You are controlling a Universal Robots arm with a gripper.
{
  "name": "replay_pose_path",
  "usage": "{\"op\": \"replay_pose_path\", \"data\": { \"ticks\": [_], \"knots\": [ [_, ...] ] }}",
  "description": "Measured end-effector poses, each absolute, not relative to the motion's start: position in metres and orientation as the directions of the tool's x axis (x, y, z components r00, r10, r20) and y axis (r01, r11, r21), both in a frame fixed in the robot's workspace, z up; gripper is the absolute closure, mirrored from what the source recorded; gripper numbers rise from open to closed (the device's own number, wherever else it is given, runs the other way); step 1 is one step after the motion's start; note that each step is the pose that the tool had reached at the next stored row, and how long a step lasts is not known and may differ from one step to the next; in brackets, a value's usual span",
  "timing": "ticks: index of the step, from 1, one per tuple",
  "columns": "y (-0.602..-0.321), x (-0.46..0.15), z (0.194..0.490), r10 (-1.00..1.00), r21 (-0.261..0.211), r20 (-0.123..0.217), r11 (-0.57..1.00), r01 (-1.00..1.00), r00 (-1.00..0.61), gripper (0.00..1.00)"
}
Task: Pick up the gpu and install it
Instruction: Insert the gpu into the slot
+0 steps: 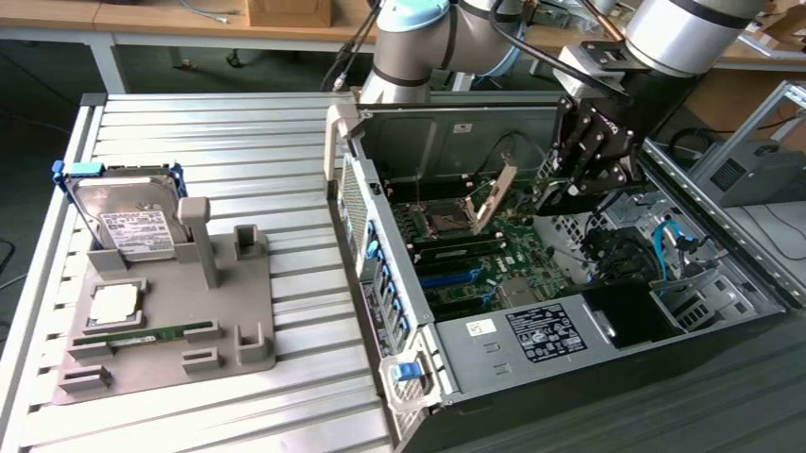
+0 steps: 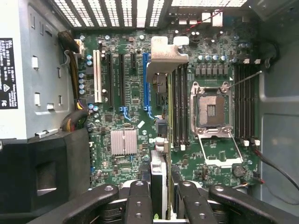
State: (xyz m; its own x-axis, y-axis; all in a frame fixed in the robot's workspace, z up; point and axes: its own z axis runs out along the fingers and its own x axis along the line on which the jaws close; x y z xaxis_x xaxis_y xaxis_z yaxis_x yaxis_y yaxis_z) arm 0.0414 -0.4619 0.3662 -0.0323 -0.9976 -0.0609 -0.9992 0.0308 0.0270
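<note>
The gpu is seen edge-on in the wrist view, a thin dark card whose silver end bracket points toward the vented wall of the case. My gripper is shut on it, with black fingers on either side. The card hangs above the green motherboard, roughly over the strip between the blue slot and the memory slots, not touching the board. In the exterior view my gripper reaches down into the open computer case, and the gpu shows as a pale tilted strip beside it.
An open CPU socket lies next to the memory slots. On the slatted table, a grey fixture at the exterior view's left carries a hard drive, a green memory stick and a square chip. Cables fill the case's right end.
</note>
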Motion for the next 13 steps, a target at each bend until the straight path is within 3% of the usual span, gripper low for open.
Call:
{"op": "replay_pose_path", "data": {
  "ticks": [13],
  "knots": [
    [-0.4697, 0.0389, 0.3630, -0.998, 0.027, -0.061, 0.031, -0.999, -0.033, 0.73]
  ]
}}
